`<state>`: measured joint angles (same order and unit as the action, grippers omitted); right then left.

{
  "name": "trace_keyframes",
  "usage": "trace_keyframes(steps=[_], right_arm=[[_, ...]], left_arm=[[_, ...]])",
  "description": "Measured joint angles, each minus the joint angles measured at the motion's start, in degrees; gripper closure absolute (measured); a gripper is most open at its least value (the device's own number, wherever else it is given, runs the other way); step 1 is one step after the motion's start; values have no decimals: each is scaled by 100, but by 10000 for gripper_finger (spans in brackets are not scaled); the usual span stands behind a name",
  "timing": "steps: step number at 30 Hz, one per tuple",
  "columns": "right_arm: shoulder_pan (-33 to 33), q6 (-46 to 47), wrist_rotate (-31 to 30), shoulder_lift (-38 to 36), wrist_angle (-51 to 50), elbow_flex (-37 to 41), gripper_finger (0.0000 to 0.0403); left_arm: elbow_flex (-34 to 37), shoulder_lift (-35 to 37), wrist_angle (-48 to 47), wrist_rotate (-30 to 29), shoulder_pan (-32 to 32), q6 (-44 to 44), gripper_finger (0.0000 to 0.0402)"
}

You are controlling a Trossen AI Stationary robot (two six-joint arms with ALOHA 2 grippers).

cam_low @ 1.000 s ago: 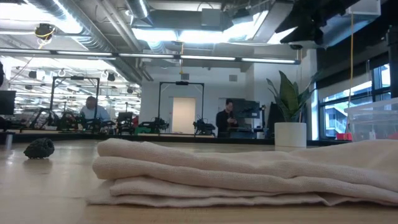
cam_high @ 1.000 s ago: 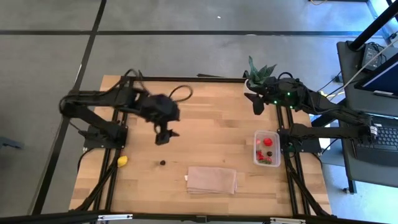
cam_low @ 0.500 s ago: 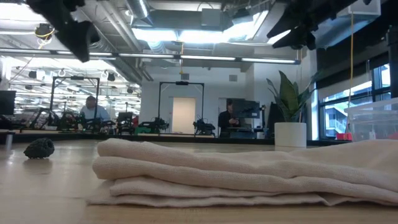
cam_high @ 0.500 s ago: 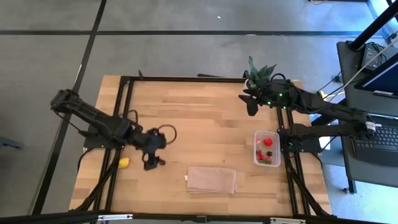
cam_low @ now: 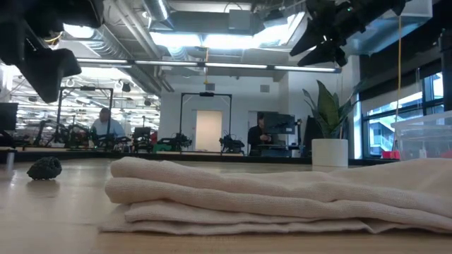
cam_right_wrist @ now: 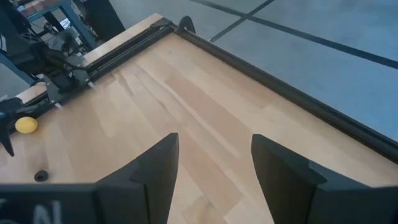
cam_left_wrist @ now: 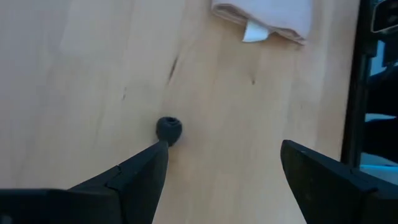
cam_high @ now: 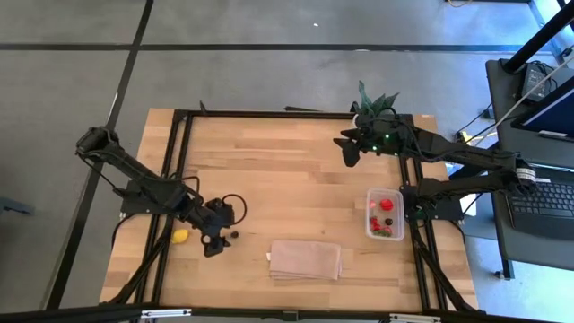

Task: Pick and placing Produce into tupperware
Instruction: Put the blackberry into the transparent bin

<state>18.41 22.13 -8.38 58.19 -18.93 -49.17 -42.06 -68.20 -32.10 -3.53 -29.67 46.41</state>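
Hovering low over the worktop (cam_high: 296,179), the left end effector (cam_left_wrist: 224,165) is open beside a dark berry (cam_left_wrist: 168,128); a lemon (cam_high: 179,235) lies nearby. The right end effector (cam_right_wrist: 214,155) hangs open, empty, near the plant (cam_high: 377,99). The tupperware (cam_high: 370,211) holds red pieces.

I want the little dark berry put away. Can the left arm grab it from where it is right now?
Probably yes. The left gripper hangs just above the dark berry with its fingers open and nothing held. The berry lies alone on the bare table, beside one fingertip, so a small shift should centre it.
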Motion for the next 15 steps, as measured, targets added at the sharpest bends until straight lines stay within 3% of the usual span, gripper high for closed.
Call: trace_keyframes(steps=[15], right_arm=[[-116, -9, -2, -46, -5, 0, 198]], left_arm=[[2, 0, 785, -147, -164, -12, 101]])
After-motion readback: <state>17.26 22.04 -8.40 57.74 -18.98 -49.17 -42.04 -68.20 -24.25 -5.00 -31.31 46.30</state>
